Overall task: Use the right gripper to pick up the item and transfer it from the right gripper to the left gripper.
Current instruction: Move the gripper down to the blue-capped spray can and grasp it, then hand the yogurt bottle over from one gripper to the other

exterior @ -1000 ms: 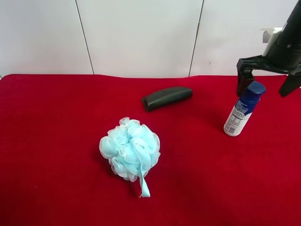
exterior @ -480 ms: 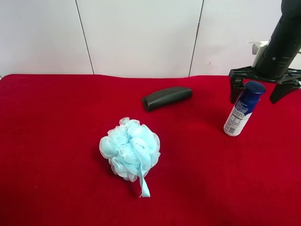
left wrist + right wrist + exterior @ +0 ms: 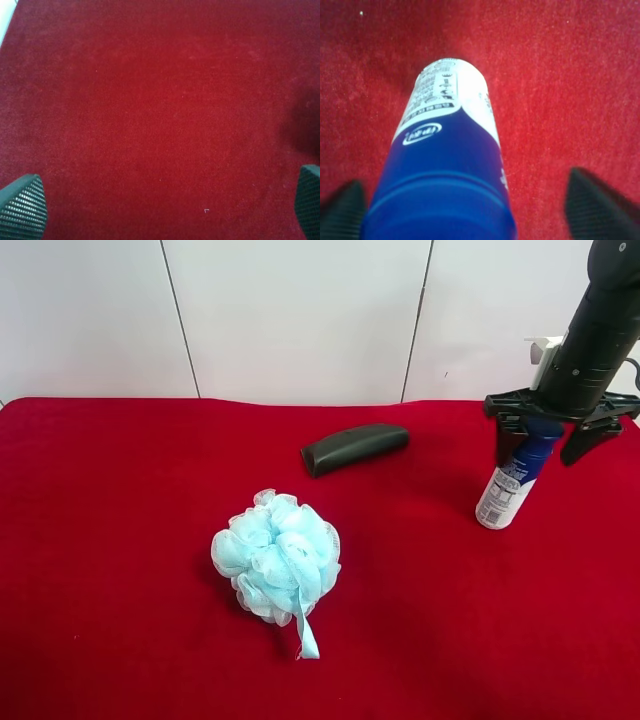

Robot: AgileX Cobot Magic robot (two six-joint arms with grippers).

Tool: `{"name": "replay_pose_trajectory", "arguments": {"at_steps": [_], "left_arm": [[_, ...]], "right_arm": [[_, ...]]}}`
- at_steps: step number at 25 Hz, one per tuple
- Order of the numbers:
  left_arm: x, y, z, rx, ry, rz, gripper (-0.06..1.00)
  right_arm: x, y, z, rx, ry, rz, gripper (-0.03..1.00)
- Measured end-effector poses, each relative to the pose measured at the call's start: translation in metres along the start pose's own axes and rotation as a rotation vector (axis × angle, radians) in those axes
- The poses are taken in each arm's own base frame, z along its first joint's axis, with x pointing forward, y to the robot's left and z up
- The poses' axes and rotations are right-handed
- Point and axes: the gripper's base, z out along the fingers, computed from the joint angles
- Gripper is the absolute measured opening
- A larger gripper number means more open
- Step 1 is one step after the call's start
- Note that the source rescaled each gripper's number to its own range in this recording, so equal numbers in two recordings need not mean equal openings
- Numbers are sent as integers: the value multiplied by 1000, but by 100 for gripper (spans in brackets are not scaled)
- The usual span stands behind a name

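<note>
The right hand [image 3: 537,442] is closing its fingers on the dark blue cap of the small bottle [image 3: 503,492], which stands upright near the table's [image 3: 120,640] far right corner as the high camera shows it. The bottle looks rigid, light and glossy (so probably slippery), and tall enough to tip; a firm, level hold on the cap or blue label seems best, leaving the white body free. The left hand [image 3: 165,200] hovers released over bare cloth, grasping nothing.
</note>
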Motion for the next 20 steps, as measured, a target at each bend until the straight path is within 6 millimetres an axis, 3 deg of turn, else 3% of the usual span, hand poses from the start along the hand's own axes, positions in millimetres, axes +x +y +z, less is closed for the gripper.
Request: {"name": "replay_pose_trajectory", "arguments": {"at_steps": [1, 14, 20], "left_arm": [[0, 0, 0, 0, 0, 0, 100], [0, 0, 0, 0, 0, 0, 100], [0, 0, 0, 0, 0, 0, 100]], "right_arm": [[0, 0, 0, -4, 1, 1, 0], [1, 1, -4, -10, -10, 1, 1], [11, 4, -40, -49, -103, 16, 1]]}}
